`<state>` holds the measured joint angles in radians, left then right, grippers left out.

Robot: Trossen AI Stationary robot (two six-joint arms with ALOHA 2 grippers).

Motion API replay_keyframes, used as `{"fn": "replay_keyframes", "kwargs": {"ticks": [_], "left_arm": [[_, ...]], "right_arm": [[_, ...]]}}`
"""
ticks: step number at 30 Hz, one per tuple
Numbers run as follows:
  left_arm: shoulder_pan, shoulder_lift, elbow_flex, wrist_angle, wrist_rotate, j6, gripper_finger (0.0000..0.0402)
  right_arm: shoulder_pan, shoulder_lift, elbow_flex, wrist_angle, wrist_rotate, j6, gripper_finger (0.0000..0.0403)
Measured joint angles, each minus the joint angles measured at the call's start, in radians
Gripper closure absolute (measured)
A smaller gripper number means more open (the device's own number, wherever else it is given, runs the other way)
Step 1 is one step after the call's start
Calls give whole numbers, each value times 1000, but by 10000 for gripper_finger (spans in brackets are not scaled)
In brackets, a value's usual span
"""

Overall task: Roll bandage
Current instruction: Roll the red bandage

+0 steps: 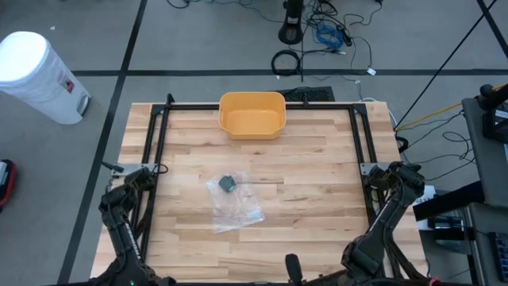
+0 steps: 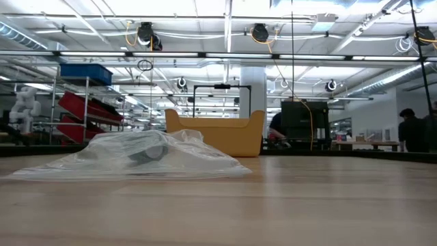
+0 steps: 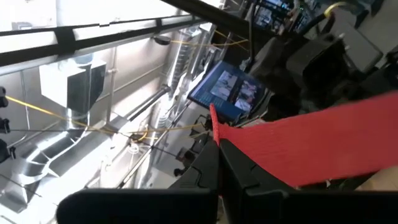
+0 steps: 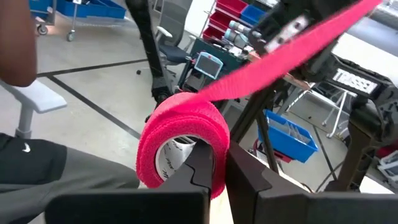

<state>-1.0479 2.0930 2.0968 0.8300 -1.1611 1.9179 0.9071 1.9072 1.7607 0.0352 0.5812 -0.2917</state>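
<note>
High view hides both hands and the red bandage (image 4: pixel 183 146).

Bin (image 1: pixel 252 114) at table's (image 1: pixel 317 214) far edge, plastic bag (image 1: pixel 233 203) mid-table, nearer than bin

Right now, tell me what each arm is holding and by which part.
The right fingers pinch the red bandage roll through its rim. The left fingers clamp the loose strip near its end.
</note>
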Motion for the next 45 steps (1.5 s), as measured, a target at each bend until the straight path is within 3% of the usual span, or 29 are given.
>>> {"fn": "replay_keyframes", "kwargs": {"ticks": [15, 24, 37, 45], "left_arm": [[-64, 0, 0, -1, 14, -8, 401], [-93, 0, 5, -9, 54, -19, 401], [-64, 0, 65, -11, 88, 7, 402], [3, -1, 48, -43, 15, -23, 401]], "right_arm": [[4, 0, 0, -4, 0, -43, 385], [-4, -1, 1, -61, 106, -61, 385], [-29, -2, 1, -117, 100, -35, 385], [-30, -2, 1, -120, 98, -16, 385]]}}
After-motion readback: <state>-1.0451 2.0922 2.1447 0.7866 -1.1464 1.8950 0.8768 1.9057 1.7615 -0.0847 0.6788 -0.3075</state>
